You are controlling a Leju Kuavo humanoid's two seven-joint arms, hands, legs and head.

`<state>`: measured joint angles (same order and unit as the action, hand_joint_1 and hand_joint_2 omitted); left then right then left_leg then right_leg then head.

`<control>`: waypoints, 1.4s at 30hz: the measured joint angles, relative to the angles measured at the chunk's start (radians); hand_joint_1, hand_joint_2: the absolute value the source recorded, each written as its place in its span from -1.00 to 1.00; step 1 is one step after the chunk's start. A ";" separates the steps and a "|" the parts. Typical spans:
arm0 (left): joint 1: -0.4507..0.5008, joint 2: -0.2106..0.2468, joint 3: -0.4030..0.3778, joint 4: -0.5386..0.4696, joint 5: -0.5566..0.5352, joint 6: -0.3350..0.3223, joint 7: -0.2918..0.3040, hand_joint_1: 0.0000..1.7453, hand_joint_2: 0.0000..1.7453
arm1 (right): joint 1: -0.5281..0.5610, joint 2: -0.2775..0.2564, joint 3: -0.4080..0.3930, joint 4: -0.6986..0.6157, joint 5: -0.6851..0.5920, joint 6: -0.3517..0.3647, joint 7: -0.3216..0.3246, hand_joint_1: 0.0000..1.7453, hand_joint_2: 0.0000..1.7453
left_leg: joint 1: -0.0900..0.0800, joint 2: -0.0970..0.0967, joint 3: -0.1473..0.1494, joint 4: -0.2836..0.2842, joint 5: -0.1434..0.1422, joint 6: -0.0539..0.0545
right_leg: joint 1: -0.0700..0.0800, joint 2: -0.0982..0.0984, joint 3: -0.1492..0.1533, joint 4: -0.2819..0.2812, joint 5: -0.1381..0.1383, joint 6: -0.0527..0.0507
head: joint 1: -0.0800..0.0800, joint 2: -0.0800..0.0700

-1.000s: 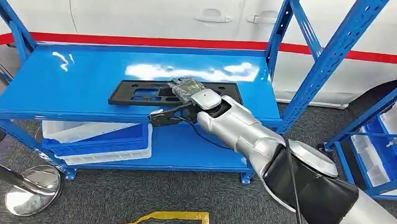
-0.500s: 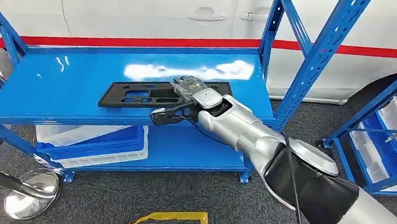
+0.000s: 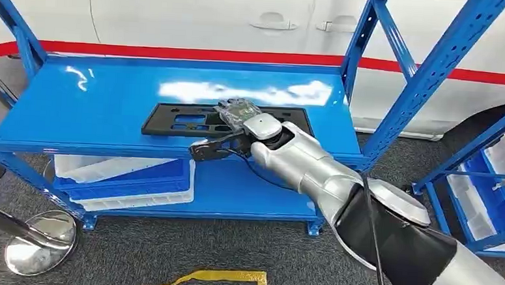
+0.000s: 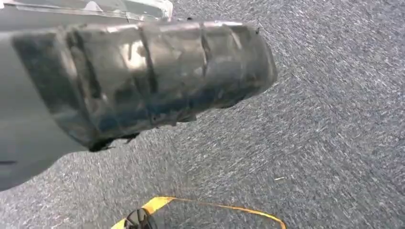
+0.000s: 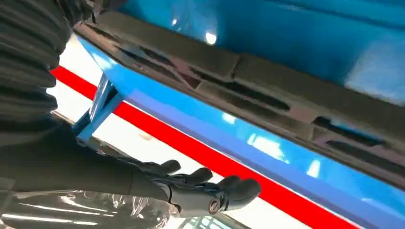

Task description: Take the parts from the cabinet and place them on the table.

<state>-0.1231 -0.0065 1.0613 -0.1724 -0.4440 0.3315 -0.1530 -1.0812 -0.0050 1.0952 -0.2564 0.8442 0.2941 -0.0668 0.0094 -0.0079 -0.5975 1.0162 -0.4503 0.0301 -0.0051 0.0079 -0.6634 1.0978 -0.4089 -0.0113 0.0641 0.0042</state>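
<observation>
The long black part (image 3: 225, 120) lies flat on the top shelf (image 3: 108, 109) of the blue cabinet (image 3: 430, 67), near the front edge and a bit to the right. The right hand (image 3: 234, 125) reaches in from the near side. Its top fingers (image 3: 237, 109) rest over the part and its thumb (image 3: 209, 150) pokes out below the shelf edge, so it looks like a pinch is starting. I cannot tell if the hand really has hold of the part. In the right wrist view the dark fingers (image 5: 210, 188) look spread, with space between them.

The left hand (image 4: 143, 81) hangs down over the grey floor (image 4: 310, 143). Its shiny cover hides the fingers, so I cannot tell if it is spread or closed.

What could go wrong? The part is long and the hand is not at its middle. If it lifts, the far left end could tip down and the part could slip out. The thumb could also bump the shelf edge. The part could hit the blue post on the right when it comes out.
</observation>
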 joint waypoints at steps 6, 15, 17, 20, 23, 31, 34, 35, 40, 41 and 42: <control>0.001 -0.001 0.002 0.000 -0.004 0.002 0.002 -1.00 -1.00 | -0.003 -0.001 0.000 0.001 0.000 0.002 0.000 -1.00 1.00 | -0.001 0.002 -0.015 0.014 -0.016 -0.030 | 0.001 0.001 0.031 -0.061 -0.015 -0.021 | -0.001 0.000; 0.001 0.002 0.006 0.000 -0.003 0.002 0.001 -1.00 -1.00 | 0.007 0.000 0.000 0.000 0.000 0.002 -0.006 -1.00 1.00 | 0.014 0.004 -0.067 0.077 0.023 -0.060 | -0.006 0.003 0.048 -0.060 -0.029 -0.021 | -0.006 0.000; -0.001 0.001 0.006 0.000 -0.003 0.002 0.001 -1.00 -1.00 | 0.005 0.000 0.000 0.000 0.000 0.002 -0.006 -1.00 1.00 | 0.004 0.002 -0.025 0.000 0.017 -0.055 | 0.000 0.004 0.050 -0.060 -0.033 -0.010 | -0.009 0.000; 0.001 0.001 0.007 0.000 -0.004 0.002 0.002 -1.00 -1.00 | 0.006 0.000 0.000 0.000 0.000 0.002 -0.007 -1.00 1.00 | 0.002 0.000 -0.029 0.005 0.016 -0.034 | -0.001 0.004 0.053 -0.068 -0.031 0.001 | -0.008 0.000; 0.000 0.000 0.007 0.000 -0.003 0.001 0.002 -1.00 -1.00 | 0.005 -0.001 0.000 0.000 0.000 0.002 -0.008 -1.00 1.00 | 0.009 0.002 -0.015 -0.010 0.020 -0.011 | 0.002 -0.002 0.023 0.006 -0.082 0.013 | -0.003 0.000; 0.000 0.000 0.007 0.000 -0.003 -0.003 0.001 -1.00 -1.00 | 0.022 -0.001 0.000 0.001 -0.001 0.005 -0.009 -1.00 1.00 | 0.002 -0.004 -0.002 0.003 0.002 -0.006 | 0.007 -0.002 -0.002 0.008 -0.009 -0.016 | -0.003 0.000; 0.000 0.000 0.007 0.000 -0.005 -0.003 0.001 -1.00 -1.00 | 0.023 0.000 0.000 0.000 -0.001 0.004 -0.009 -1.00 1.00 | 0.000 -0.004 -0.012 0.009 -0.002 -0.023 | 0.015 0.002 0.024 -0.048 -0.020 -0.020 | -0.002 0.000; 0.000 0.000 0.007 0.000 -0.005 -0.003 0.001 -1.00 -1.00 | 0.024 0.000 0.000 0.000 -0.002 0.003 -0.009 -1.00 1.00 | 0.002 -0.005 -0.011 0.005 -0.001 -0.026 | 0.018 0.003 0.024 -0.048 -0.020 -0.022 | -0.002 0.000; -0.001 0.005 0.007 0.000 -0.006 0.003 0.004 -1.00 -1.00 | 0.023 -0.002 0.000 0.000 -0.003 0.000 -0.006 -1.00 1.00 | 0.005 0.001 -0.089 0.187 -0.105 -0.054 | 0.006 0.002 0.038 -0.067 -0.013 -0.038 | -0.006 0.000; -0.001 0.005 0.007 0.000 -0.005 0.003 0.003 -1.00 -1.00 | 0.024 -0.002 0.000 0.000 -0.003 0.000 -0.006 -1.00 1.00 | 0.005 0.001 -0.128 0.261 -0.131 -0.058 | 0.006 0.002 0.038 -0.067 -0.013 -0.038 | -0.006 0.000; 0.001 0.004 0.007 0.000 -0.005 0.002 0.003 -1.00 -1.00 | 0.026 -0.002 0.000 0.001 -0.003 0.001 -0.006 -1.00 1.00 | 0.005 0.002 -0.154 0.306 -0.138 -0.060 | 0.007 0.002 0.037 -0.067 -0.014 -0.039 | -0.006 0.000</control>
<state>-0.1224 -0.0027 1.0685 -0.1724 -0.4490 0.3330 -0.1499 -1.0552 -0.0069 1.0952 -0.2556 0.8412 0.2949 -0.0725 0.0140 -0.0063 -0.7512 1.3224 -0.5880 -0.0294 0.0018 0.0099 -0.6259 1.0311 -0.4228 -0.0500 0.0584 0.0042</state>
